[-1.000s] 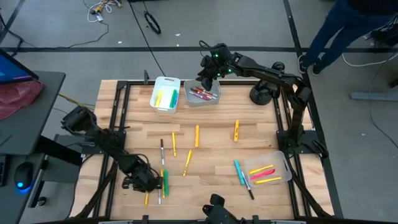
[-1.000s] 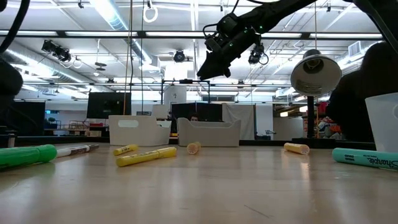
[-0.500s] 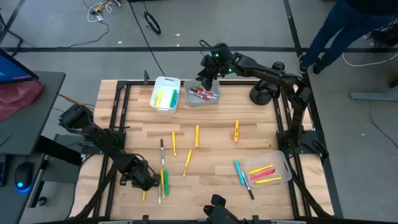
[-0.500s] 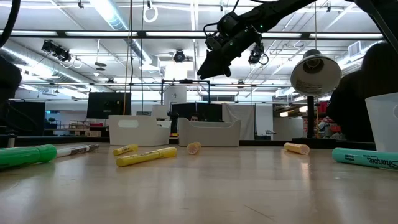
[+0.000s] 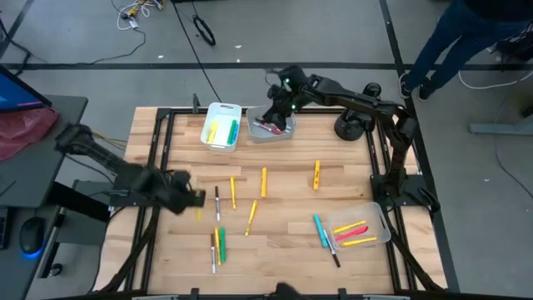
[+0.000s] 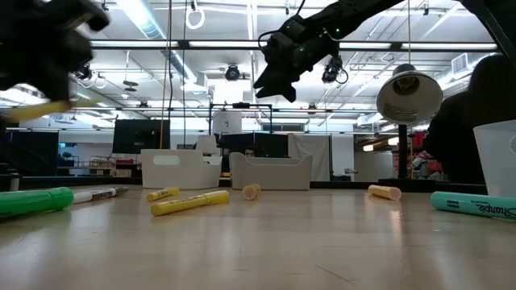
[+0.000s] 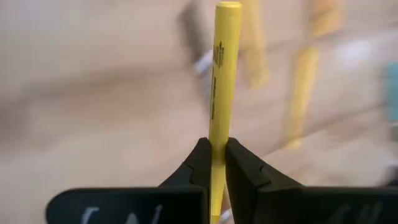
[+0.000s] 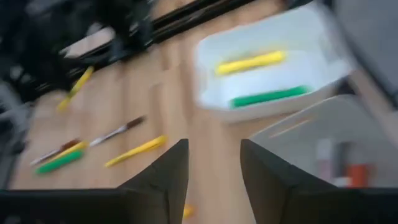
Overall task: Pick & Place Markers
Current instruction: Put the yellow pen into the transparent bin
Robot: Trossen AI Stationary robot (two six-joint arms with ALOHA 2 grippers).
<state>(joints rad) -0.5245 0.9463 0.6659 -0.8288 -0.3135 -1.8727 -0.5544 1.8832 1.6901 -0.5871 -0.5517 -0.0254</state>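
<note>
My left gripper [image 5: 191, 200] hangs above the table's left-middle, shut on a yellow marker [image 7: 222, 74]; the low view shows that marker [image 6: 36, 110] high off the wood. My right gripper [image 5: 273, 117] is open over the grey bin [image 5: 283, 133], which holds red markers. The white bin [image 5: 221, 127] beside it holds yellow and green markers. Several loose markers lie flat on the table: yellow and orange ones [image 5: 263, 182], a green one [image 5: 221, 244], a blue one [image 5: 320, 231]. A clear bin [image 5: 376, 218] near the right edge holds yellow and pink markers. My left gripper pinches the yellow marker between its two fingers [image 7: 200, 163]. The marker lies across the fingers, and most of its length [image 7: 219, 124] sticks out to one side of them. It is lifted clear of the table and lies roughly level in the low view.
A lamp [image 6: 407, 95] and its round base [image 5: 350, 125] stand at the table's far right corner. Black frame rails run along the table's left and right sides. A person's legs [image 5: 454, 42] show beyond the far right corner. Bare wood lies between the bins and the loose markers.
My left gripper, shut on the yellow marker that lay by the near edge, has risen fast and moved toward the table's far edge; the marker is now lifted clear. My right gripper has shifted a little over the grey bin.
</note>
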